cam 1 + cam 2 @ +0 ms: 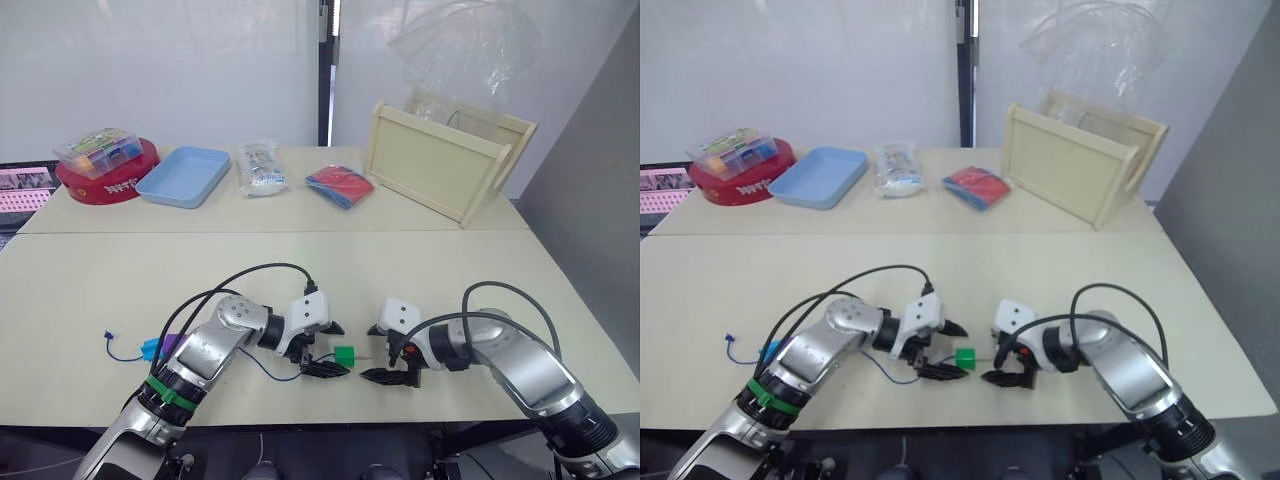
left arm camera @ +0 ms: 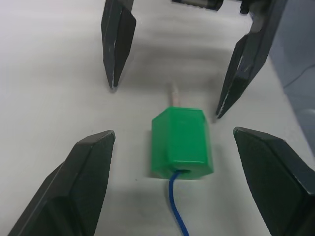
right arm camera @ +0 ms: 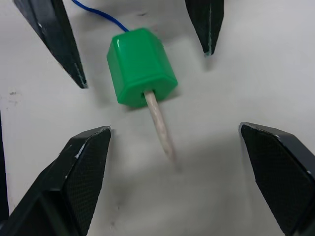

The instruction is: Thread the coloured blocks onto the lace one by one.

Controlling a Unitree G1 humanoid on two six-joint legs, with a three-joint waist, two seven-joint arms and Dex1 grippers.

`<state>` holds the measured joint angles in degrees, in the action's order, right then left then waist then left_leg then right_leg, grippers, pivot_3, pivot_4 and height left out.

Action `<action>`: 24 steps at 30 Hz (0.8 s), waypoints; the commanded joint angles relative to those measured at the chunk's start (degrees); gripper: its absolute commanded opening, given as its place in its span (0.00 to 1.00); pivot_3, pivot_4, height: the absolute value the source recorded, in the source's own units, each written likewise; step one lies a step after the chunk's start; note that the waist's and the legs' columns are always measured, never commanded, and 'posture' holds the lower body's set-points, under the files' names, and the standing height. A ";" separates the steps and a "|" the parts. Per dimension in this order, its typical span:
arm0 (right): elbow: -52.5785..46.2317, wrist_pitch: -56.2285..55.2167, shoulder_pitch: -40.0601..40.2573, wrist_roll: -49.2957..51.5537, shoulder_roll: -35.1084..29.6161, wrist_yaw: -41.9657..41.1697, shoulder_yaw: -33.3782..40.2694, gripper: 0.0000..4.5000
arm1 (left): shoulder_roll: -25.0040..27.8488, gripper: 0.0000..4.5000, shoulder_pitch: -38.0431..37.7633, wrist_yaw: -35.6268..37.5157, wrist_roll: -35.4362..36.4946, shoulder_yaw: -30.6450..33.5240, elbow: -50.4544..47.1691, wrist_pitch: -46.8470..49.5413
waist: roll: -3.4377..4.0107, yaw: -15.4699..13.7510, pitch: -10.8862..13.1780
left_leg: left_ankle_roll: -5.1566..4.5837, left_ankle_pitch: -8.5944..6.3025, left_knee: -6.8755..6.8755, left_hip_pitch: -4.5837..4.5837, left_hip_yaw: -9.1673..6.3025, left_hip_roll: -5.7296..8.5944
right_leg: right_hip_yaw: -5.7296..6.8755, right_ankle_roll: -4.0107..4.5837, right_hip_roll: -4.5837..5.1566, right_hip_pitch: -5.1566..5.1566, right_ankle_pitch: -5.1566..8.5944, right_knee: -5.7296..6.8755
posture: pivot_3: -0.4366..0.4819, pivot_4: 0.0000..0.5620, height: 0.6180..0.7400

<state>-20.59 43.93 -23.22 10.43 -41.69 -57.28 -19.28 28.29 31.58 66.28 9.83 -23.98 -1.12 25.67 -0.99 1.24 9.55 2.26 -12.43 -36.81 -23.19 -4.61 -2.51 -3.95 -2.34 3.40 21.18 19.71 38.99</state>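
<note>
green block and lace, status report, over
Left tool open, right tool open, facing across green block. Block on table, threaded on lace, pale tip poking out toward right tool. Nothing else between them.

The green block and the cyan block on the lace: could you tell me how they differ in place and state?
The green block sits between the two open hands, with the lace's pale tip poking through. The cyan block lies far along the lace, near its other end, beside the left arm. Both rest on the table.

Green block (image 2: 181,142) betw. open grippers
</note>
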 commanded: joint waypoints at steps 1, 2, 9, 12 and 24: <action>-2.13 -0.91 0.76 0.32 -0.75 0.78 1.49 0.99 | -1.63 0.90 1.16 -0.28 -1.43 -1.37 0.87 -2.36 | 0.00 -0.10 0.00 | 0.00 0.00 0.00 -0.01 0.00 0.00 | 0.00 0.00 0.00 0.00 0.00 0.00 | 0.48 0.27 1.00; -2.12 -0.90 0.79 0.35 -0.71 0.93 1.37 0.99 | -1.89 0.90 1.31 -0.15 -1.72 -1.53 1.23 -2.62 | 0.00 -0.22 0.00 | 0.00 0.00 -0.01 -0.02 0.00 0.01 | 0.00 0.00 0.01 0.00 0.00 -0.01 | 0.48 0.27 1.00; -1.72 -1.77 1.07 0.07 -0.87 1.23 0.63 1.00 | -2.25 0.41 1.66 1.98 -2.16 -2.33 3.38 -4.41 | 0.00 -0.19 0.00 | 0.00 0.00 -0.01 -0.02 0.00 0.01 | 0.00 0.00 0.01 0.00 0.00 -0.01 | 0.48 0.27 1.00; -1.88 -1.61 1.03 0.21 -0.64 1.36 0.61 1.00 | -1.99 0.29 1.37 2.43 -2.08 -2.21 3.72 -4.69 | 0.00 -0.20 0.00 | 0.01 0.00 -0.01 -0.02 0.00 0.01 | 0.00 0.00 0.01 0.00 0.00 -0.01 | 0.48 0.27 1.00; -1.23 -2.88 0.92 -0.14 0.51 1.74 -0.71 0.44 | -1.30 0.29 0.62 2.85 -2.52 -2.26 4.48 -6.15 | 0.00 -0.15 0.00 | 0.00 0.00 -0.01 -0.01 0.00 0.00 | 0.00 0.00 0.01 0.00 0.00 0.00 | 0.48 0.27 1.00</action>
<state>-20.94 41.73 -22.04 10.27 -41.24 -55.64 -19.93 26.58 32.67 68.66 7.81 -26.32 3.30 19.90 -1.00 1.08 9.55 2.26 -12.43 -36.82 -23.20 -4.61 -2.51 -3.94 -2.34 3.40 21.18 19.71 38.99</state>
